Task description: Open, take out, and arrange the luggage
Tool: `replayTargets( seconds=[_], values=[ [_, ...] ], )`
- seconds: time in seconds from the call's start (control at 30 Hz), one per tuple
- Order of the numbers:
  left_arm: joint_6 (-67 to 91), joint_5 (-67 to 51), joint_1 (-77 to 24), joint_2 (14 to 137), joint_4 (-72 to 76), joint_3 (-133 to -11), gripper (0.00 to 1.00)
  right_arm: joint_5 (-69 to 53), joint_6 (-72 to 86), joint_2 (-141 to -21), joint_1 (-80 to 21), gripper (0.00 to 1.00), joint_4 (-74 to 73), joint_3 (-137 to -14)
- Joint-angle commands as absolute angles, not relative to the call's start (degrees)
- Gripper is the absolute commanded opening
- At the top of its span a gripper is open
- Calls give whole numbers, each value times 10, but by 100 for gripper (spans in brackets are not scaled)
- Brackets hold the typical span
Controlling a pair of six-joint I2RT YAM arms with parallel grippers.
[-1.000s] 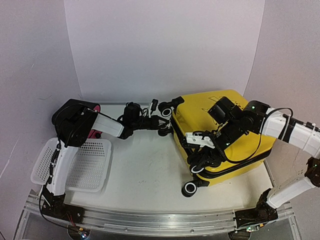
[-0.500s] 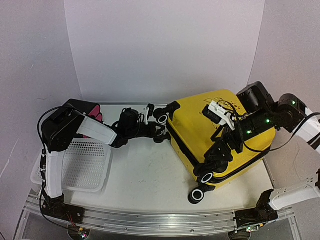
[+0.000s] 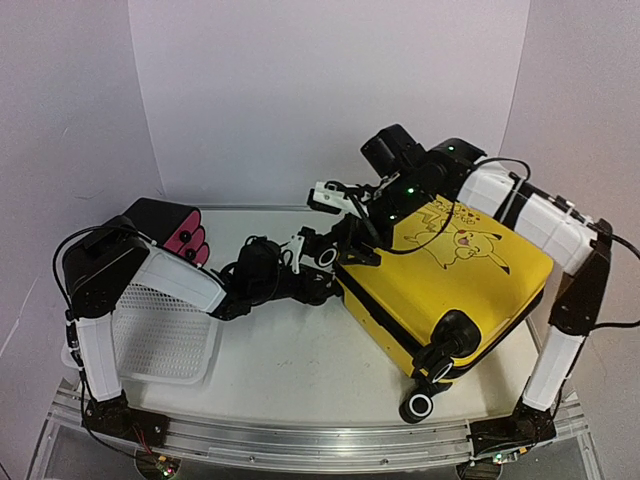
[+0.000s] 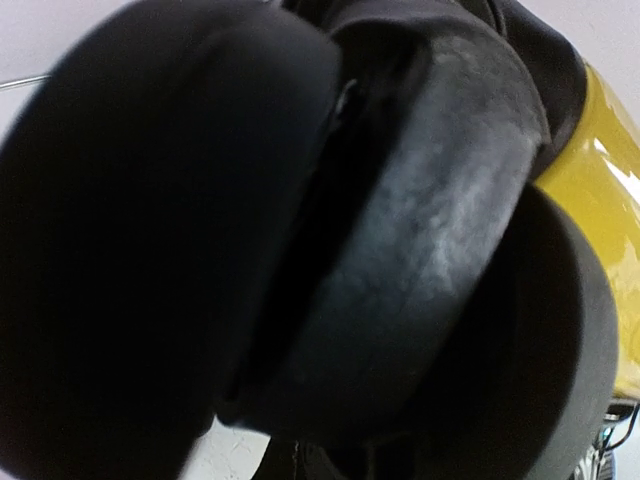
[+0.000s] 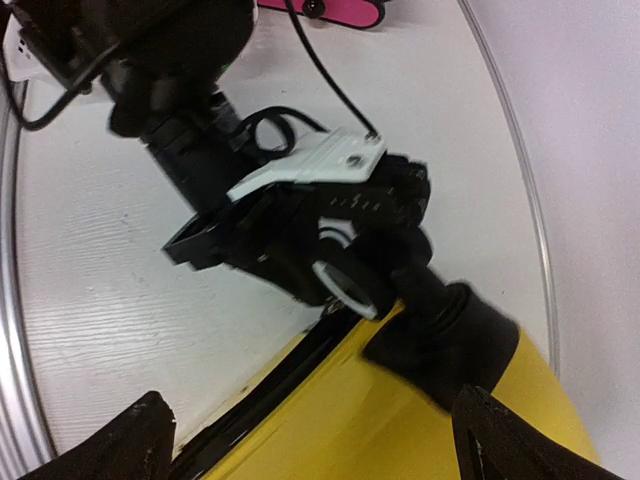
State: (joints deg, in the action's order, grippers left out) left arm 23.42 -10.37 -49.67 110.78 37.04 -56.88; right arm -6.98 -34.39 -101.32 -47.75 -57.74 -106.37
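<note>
The left gripper (image 3: 316, 264) is kept clamped on a black wheel (image 3: 326, 257); the right gripper (image 5: 312, 420) is held spread above. The large yellow hard-shell suitcase (image 3: 450, 275) has been swung flat on the white table (image 3: 290, 350), cartoon lid up. It is still zipped, so opening is judged next.

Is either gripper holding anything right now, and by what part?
The left gripper grips the luggage by one black wheel. The right gripper is open, holding nothing.
</note>
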Motion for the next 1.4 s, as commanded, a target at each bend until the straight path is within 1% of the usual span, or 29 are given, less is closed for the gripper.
replayTargets(
  seconds=[0.0,0.17,0.27,0.37,0.4,0.47,0.5,0.63,0.83,1.07,1.13,1.23,1.27,1.3,1.37],
  values=[
    [192,-105,-506,1059,396,-548,0,-80,-495,-1085,-469,98,-589,-1171],
    [152,-115,-506,1065,400,-541,0,-123,-556,-1177,-461,98,-653,-1272],
    [135,-117,-506,1066,406,-533,0,-159,-603,-1217,-452,98,-691,-1309],
    [130,-115,-502,1068,419,-525,0,-165,-628,-1253,-449,97,-728,-1346],
    [132,-118,-499,1070,422,-525,0,-168,-634,-1266,-448,92,-740,-1357],
    [138,-123,-493,1076,430,-527,0,-177,-635,-1287,-444,74,-752,-1375],
    [140,-125,-490,1078,434,-528,0,-178,-633,-1294,-442,69,-753,-1379],
    [145,-136,-476,1082,456,-523,0,-175,-633,-1306,-440,61,-755,-1382],
    [171,-150,-431,1092,476,-521,0,-171,-639,-1295,-428,42,-763,-1341],
    [234,-154,-383,1139,474,-564,0,-207,-628,-1281,-421,34,-785,-1290],
    [240,-158,-382,1150,472,-576,0,-212,-621,-1277,-421,33,-789,-1285],
    [235,-204,-392,1150,474,-581,0,-231,-600,-1269,-421,35,-786,-1287],
    [218,-223,-400,1145,475,-578,1,-237,-593,-1266,-421,36,-786,-1289],
    [206,-233,-405,1135,480,-569,6,-243,-587,-1264,-421,38,-785,-1289],
    [188,-252,-409,1110,509,-531,24,-253,-583,-1257,-420,39,-784,-1283]
  ],
)
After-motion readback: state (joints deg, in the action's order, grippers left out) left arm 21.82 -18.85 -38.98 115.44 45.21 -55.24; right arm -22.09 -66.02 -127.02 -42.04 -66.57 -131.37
